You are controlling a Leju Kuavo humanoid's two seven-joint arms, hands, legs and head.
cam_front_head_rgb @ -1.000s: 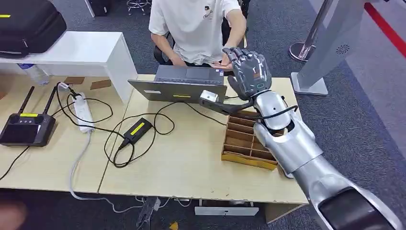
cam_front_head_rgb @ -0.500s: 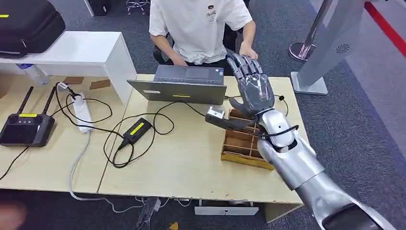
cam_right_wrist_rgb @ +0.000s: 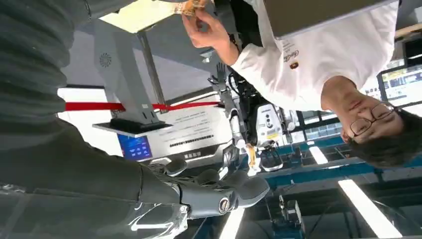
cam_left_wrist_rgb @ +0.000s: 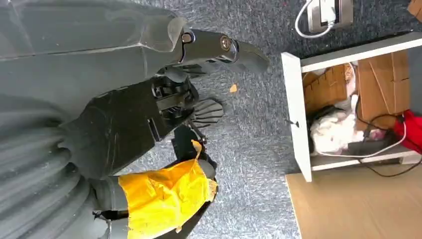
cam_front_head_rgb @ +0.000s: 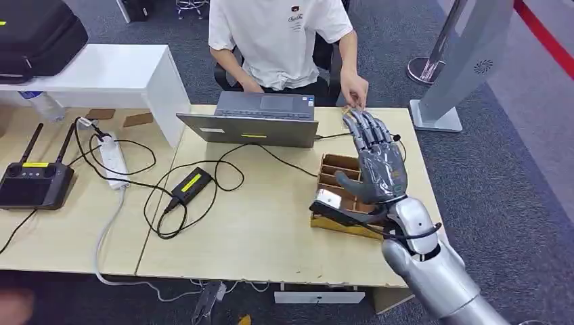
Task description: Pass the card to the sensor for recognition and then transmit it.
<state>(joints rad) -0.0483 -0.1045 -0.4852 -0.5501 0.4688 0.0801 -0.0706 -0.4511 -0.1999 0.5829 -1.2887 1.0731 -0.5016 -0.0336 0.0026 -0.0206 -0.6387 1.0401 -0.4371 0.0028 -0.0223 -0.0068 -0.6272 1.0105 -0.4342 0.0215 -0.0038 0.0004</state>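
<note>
1. Head view: the right hand (cam_front_head_rgb: 376, 164) hangs over the wooden divided tray (cam_front_head_rgb: 336, 177) on the bench (cam_front_head_rgb: 257, 223), its fingers spread and straight, holding nothing. Just beyond its fingertips a person's hand (cam_front_head_rgb: 354, 90) pinches a small card (cam_front_head_rgb: 348, 110) at the bench's far edge. Across the bench from the hand's thumb side lie an open laptop (cam_front_head_rgb: 260, 116), a black power adapter (cam_front_head_rgb: 191, 183) with looped cables, a white power strip (cam_front_head_rgb: 112, 156) and a black remote controller (cam_front_head_rgb: 34, 183). On the hand's other side, off the bench, stands a grey kiosk stand (cam_front_head_rgb: 467, 61).

2. Left wrist view: the left hand (cam_left_wrist_rgb: 164, 119) hangs above grey carpet (cam_left_wrist_rgb: 259, 134), its dark fingers partly covered by yellow tape (cam_left_wrist_rgb: 166, 194); whether it is open or closed I cannot tell. Beyond it stands a white shelf unit (cam_left_wrist_rgb: 298, 119) with cardboard and cables inside.

3. Right wrist view: past the right hand's open fingers (cam_right_wrist_rgb: 234, 191), the person's hand holds the card (cam_right_wrist_rgb: 188, 7) near the bench edge; the grey kiosk stand (cam_right_wrist_rgb: 129, 84) stands close by.
</note>
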